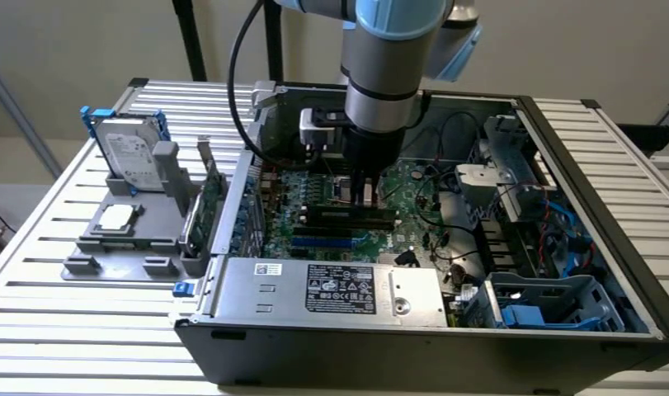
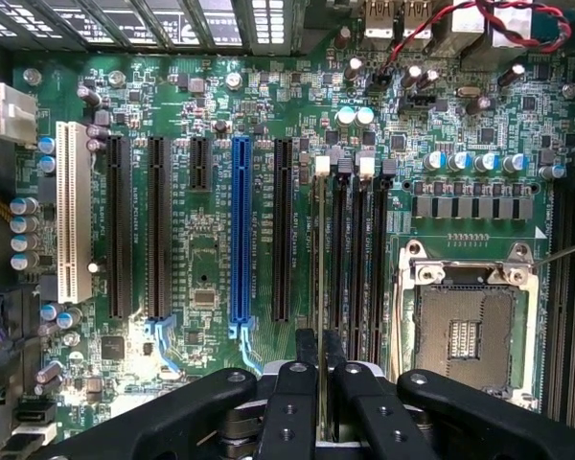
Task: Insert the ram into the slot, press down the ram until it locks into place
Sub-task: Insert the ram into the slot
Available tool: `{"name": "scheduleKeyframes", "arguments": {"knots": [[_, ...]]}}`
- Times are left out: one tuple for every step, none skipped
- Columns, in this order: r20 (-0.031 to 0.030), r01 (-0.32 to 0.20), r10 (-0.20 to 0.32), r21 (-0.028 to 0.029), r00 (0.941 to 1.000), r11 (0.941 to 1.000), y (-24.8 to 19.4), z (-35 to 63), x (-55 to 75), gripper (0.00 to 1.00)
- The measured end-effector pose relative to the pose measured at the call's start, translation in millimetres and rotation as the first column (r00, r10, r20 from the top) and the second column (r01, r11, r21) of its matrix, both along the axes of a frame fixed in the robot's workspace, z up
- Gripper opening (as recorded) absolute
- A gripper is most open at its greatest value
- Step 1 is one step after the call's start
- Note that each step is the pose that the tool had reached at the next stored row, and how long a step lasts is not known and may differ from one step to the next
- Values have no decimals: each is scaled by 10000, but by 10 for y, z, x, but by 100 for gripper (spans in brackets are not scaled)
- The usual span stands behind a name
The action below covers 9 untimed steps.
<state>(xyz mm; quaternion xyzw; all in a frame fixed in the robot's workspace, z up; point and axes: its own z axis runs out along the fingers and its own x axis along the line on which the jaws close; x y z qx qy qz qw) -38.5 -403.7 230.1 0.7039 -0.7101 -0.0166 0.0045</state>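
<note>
In the exterior view the arm [image 1: 380, 74] reaches down into the open computer case [image 1: 598, 190] on the slatted worktop [image 1: 48, 256], its jaws low over the motherboard [image 1: 416, 227]. In the wrist view the jaws are pinched nearly closed on the ram [image 2: 323, 287], which stands edge-on along the slot [image 2: 322, 168] with a white end clip; whether it is seated I cannot tell.

Clear room around end effector [image 1: 364, 202]; power supply [image 1: 312, 289], drive cage [image 1: 521, 165], cables [image 1: 442, 239] nearby.
</note>
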Motion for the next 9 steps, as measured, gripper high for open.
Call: {"name": "scheduleKeyframes", "arguments": {"knots": [[0,0,0,0,10000,10000,0,-3,0,14],[-1,0,0,-2,10000,10000,0,-6,0,14],[0,-1,1,-2,10000,10000,0,-9,0,14],[-1,0,0,-3,10000,10000,0,-11,0,14],[-1,0,0,-3,10000,10000,0,-14,0,14],[-2,0,0,-4,10000,10000,0,-16,0,14],[-1,0,0,-3,10000,10000,0,-18,0,14],[-1,-1,1,-3,10000,10000,0,-20,0,14],[-1,-1,1,-2,10000,10000,0,-26,0,14]]}}
